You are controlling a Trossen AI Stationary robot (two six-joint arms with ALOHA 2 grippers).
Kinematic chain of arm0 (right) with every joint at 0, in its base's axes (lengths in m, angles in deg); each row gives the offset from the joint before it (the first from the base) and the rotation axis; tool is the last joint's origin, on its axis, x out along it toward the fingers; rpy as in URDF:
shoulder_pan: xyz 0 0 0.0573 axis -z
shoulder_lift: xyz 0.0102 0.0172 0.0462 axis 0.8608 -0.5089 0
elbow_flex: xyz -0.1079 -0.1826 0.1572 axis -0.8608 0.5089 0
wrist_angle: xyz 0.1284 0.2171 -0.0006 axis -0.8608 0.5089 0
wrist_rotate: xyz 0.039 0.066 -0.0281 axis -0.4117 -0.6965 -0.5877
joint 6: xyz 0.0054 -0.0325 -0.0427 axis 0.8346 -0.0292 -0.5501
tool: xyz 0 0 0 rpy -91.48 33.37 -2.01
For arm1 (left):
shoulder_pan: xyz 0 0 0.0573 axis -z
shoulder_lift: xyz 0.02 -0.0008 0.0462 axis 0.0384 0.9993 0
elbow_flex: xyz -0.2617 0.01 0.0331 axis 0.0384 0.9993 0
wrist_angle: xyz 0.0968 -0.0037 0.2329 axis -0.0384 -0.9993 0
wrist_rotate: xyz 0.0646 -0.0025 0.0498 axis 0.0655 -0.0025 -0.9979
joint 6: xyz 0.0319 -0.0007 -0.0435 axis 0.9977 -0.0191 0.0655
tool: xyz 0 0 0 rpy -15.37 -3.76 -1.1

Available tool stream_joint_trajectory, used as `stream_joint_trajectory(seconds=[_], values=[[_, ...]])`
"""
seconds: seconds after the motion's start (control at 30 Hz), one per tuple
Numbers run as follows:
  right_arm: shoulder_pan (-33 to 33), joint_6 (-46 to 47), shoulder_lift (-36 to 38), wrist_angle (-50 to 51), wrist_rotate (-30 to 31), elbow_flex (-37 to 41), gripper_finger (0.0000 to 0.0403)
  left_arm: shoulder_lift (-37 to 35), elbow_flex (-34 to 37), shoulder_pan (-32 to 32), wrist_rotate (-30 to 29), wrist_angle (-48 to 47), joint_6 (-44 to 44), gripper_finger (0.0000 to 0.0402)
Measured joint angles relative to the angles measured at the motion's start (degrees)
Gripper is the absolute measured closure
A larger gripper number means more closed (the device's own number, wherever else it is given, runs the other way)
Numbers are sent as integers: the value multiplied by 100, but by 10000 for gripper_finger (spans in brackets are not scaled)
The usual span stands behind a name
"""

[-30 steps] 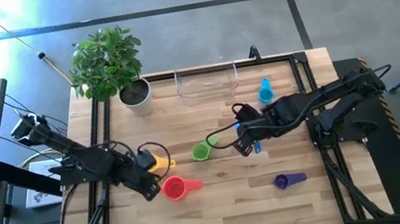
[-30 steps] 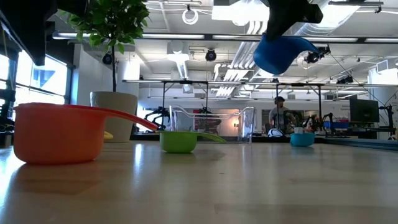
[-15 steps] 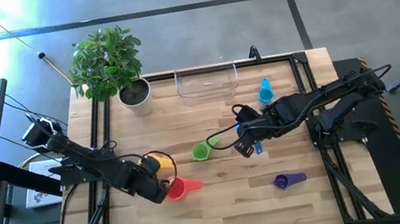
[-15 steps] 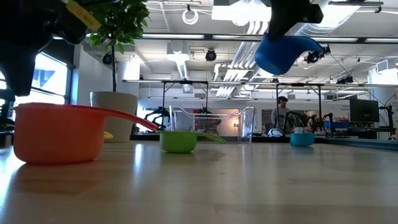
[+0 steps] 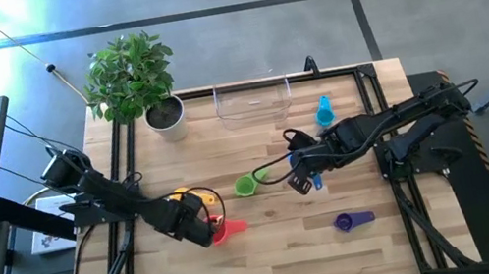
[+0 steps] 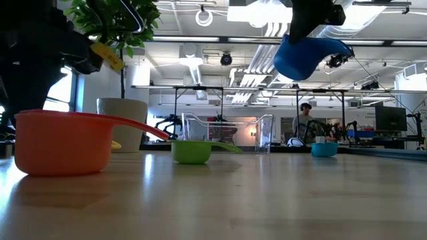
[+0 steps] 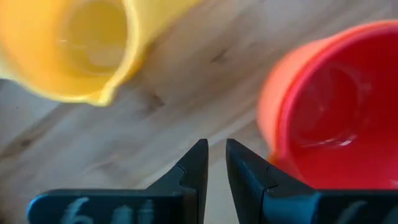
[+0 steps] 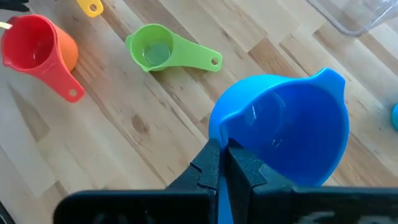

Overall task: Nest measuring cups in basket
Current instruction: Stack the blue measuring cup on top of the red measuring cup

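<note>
A red cup sits nested in an orange cup on the table's near left; the pair also shows in my left wrist view and in the low view. My left gripper points down just beside it, between it and the yellow cup, fingers a narrow gap apart with nothing between. My right gripper hangs above mid-table, shut on the blue cup. The green cup stands upright on the table between the arms. The clear basket stands at the far edge. My right gripper pinches the blue cup at its rim on the side nearest the wrist, between the two fingers; the fingers hide what lies between them. They slant down from above. The cup hangs below them, tilted, lifted clear of the table.
A light blue cup lies near the basket's right end, and a purple cup lies near the table's front right. A white pot with a plant stands at the far left. Bare wood lies between the green cup and the basket.
My left gripper has come down and moved toward the table's right, over to the red and orange cups, rolling its wrist as it went. The gap between its fingers shows no change. The cups on the table have kept their places.
</note>
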Motion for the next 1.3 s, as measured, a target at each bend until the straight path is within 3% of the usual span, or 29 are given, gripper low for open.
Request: stream_joint_trajectory(seconds=[1.07, 1.3], values=[[9, -380, 2, 2, -157, 0, 403, 552, -7, -707, -139, 2557, 475, 355], [9, -501, 2, -79, -443, 0, 403, 552, -25, -795, -70, 2824, 670, 355]])
